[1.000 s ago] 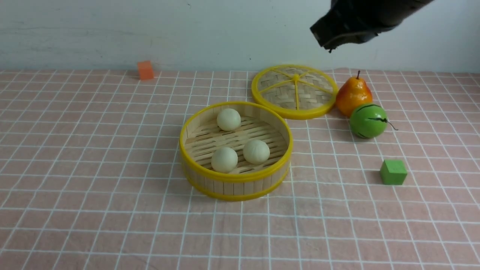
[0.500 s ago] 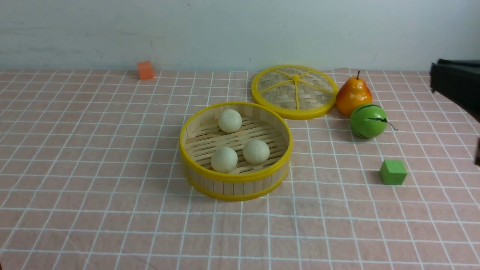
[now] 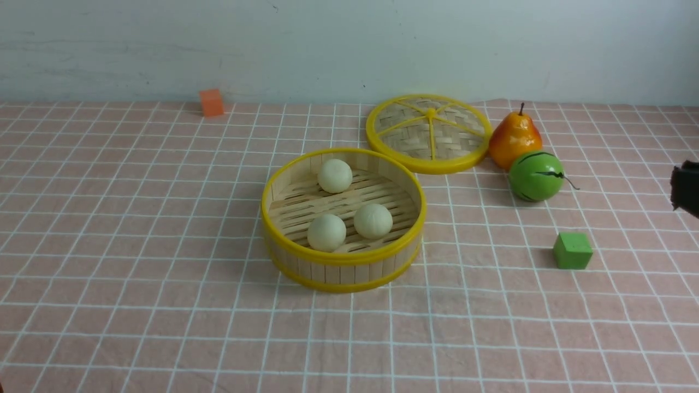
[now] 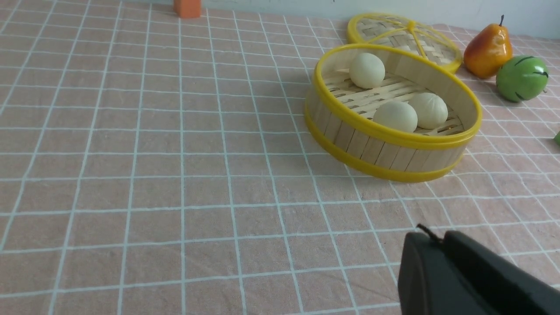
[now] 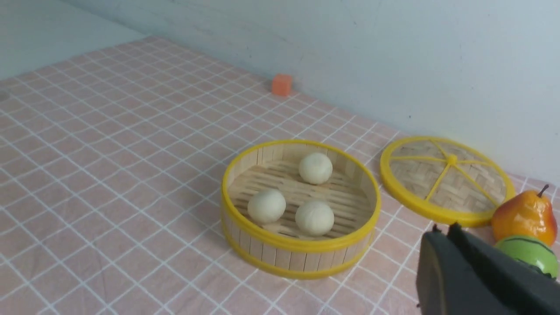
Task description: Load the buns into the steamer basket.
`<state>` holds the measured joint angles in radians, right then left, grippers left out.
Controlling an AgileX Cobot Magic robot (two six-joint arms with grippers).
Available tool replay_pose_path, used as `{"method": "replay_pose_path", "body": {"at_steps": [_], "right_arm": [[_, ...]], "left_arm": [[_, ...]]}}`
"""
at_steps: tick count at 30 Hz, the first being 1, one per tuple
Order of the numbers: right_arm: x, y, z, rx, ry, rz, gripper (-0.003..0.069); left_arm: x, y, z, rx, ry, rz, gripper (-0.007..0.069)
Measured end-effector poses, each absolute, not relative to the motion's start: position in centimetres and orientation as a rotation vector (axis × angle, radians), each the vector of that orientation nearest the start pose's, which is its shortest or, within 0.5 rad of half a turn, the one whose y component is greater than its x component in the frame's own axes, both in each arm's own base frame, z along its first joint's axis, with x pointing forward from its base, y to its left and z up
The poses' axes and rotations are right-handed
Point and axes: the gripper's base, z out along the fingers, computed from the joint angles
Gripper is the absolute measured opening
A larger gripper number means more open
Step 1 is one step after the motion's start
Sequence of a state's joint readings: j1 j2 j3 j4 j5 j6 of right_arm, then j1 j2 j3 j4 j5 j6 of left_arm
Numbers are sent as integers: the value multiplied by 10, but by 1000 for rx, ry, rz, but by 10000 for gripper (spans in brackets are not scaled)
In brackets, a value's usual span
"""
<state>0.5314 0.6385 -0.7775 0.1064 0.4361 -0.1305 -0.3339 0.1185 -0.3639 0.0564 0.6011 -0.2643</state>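
Item one, steamer basket (image 3: 343,262): I log it upright and uncovered near the middle of the pink checked tablecloth (image 3: 136,229). Item two, buns (image 3: 335,175): I count three, all resting on the slatted floor inside the basket. One sits alone toward the far wall. The near-left bun (image 3: 326,232) and near-right bun (image 3: 373,221) lie just beside each other close to the near wall. Item three, lid (image 3: 430,132): flat on the cloth behind and to the right of the basket, near it but apart. Item four, pear (image 3: 514,140): upright at the lid's right rim. Item five, green striped ball (image 3: 535,176): just in front of the pear; I cannot tell whether they touch. Item six, green cube (image 3: 572,250): alone, nearer to me on the right. Item seven, orange cube (image 3: 211,102): far left, by the wall (image 3: 327,49). Item eight, left gripper (image 4: 437,238): above bare cloth, well apart from the basket, fingers pressed together, carrying nothing. Item nine, right gripper (image 5: 444,234): only a dark sliver at the front view's right edge, well clear of the basket, jaws closed and empty.
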Motion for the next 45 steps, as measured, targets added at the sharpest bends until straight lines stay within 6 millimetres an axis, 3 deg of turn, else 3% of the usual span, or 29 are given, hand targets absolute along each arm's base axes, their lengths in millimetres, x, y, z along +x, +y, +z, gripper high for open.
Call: {"method": "replay_pose_path", "body": {"at_steps": [8,16,17,20,28,32,35,45], "right_arm": [[106,67,376,-529,1713,397,-20],[99,44,308,-318,1577,341,-20],[95,35,286,-240,1604,309,-20],[87,19,249,-89,1670,251,-20],[63,-3,196,193,1651,102,-20],[57,-5,187,244,1690,96,-20],[53,-6,176,257,1814,72,-20],[52,-6,174,225,1861,38,-19]], "left_arm": [[40,-11,273,84,1854,-356,39],[40,-11,271,84,1882,-350,41],[40,-10,270,85,1886,-349,43],[39,-10,270,85,1887,-349,43],[39,-10,270,85,1889,-348,49],[39,-10,270,85,1892,-348,50],[39,-10,270,85,1893,-347,55],[39,-10,269,85,1901,-346,67]]}}
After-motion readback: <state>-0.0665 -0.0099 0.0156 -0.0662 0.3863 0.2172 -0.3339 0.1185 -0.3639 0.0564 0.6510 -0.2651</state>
